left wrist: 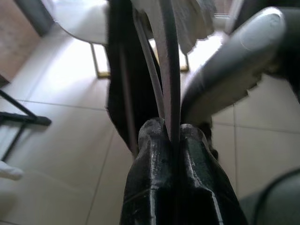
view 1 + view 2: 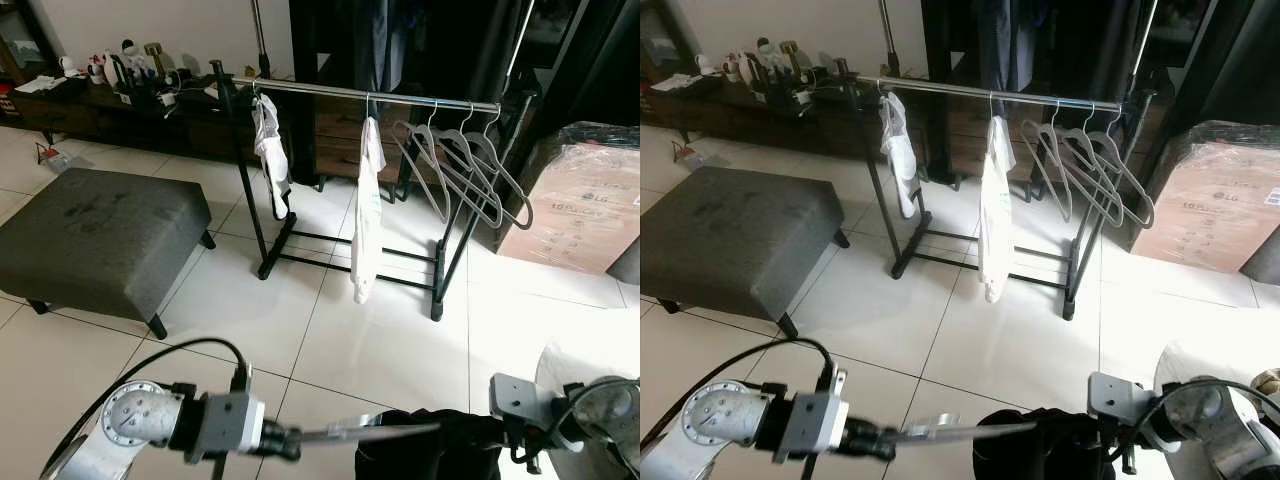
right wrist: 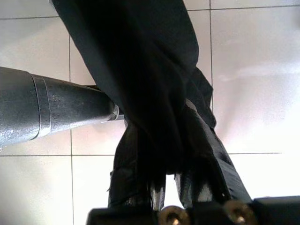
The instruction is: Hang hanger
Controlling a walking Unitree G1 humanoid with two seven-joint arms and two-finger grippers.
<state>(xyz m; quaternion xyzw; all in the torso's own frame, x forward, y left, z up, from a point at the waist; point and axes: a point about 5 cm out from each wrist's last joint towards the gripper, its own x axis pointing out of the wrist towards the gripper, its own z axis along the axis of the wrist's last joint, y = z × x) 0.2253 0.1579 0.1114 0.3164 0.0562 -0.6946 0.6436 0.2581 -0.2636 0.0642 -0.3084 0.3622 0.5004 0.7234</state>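
A black clothes rack with a silver rail (image 2: 380, 97) stands across the tiled floor ahead. It carries two white garments (image 2: 367, 210) and three empty grey hangers (image 2: 460, 165) at its right end. Low in front of me, my left gripper (image 2: 290, 440) is shut on the long grey bar of a hanger (image 2: 370, 431); its fingertips (image 1: 159, 136) pinch the bar (image 1: 168, 70). A black garment (image 2: 430, 450) hangs from that hanger. My right gripper (image 3: 171, 183) grips the black cloth (image 3: 150, 84) from the other side, its fingers mostly wrapped in it.
A grey ottoman (image 2: 95, 235) sits on the left. A wrapped cardboard box (image 2: 590, 200) stands right of the rack. A dark low cabinet (image 2: 110, 100) with small items runs along the back wall. Open tile floor (image 2: 330, 330) lies between me and the rack.
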